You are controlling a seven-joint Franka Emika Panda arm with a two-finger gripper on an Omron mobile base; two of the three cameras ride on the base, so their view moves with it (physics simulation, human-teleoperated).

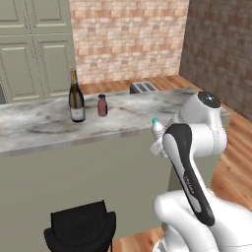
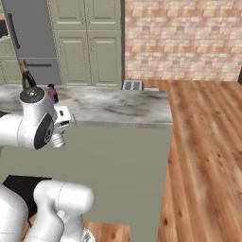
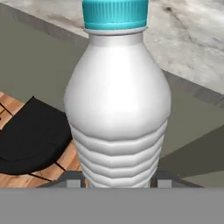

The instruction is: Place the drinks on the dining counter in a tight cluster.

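The gripper (image 3: 118, 181) clamps the ribbed lower body of a small white water bottle (image 3: 117, 100), likely light and slippery, held off the dining counter (image 1: 44, 123) edge.

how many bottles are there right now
3: the wine bottle and the small maroon bottle stand side by side on the counter; the white bottle is held in the claw.

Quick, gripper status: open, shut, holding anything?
Gripper: shut on the water bottle, held off the dining counter.
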